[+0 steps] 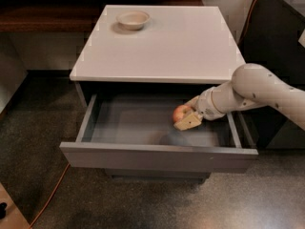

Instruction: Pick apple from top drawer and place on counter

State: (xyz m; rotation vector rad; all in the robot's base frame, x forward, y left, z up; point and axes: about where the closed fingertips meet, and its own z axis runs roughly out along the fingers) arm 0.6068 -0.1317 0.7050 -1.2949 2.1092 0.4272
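Note:
The top drawer (157, 157) of the grey cabinet is pulled out, showing its grey interior. The small red and yellowish apple (179, 111) is at the right side of the drawer, held a little above the drawer floor, with a shadow beneath it. My gripper (184, 114) reaches into the drawer from the right and is shut on the apple, with one beige finger (188, 122) in front of it and the other behind it. The white counter (167, 42) lies above the drawer.
A shallow beige bowl (133, 19) sits at the counter's back left. A dark wooden ledge (43, 15) runs behind on the left. A dark cabinet (279, 37) stands at the right, close to my arm. An orange cable (50, 197) lies on the floor.

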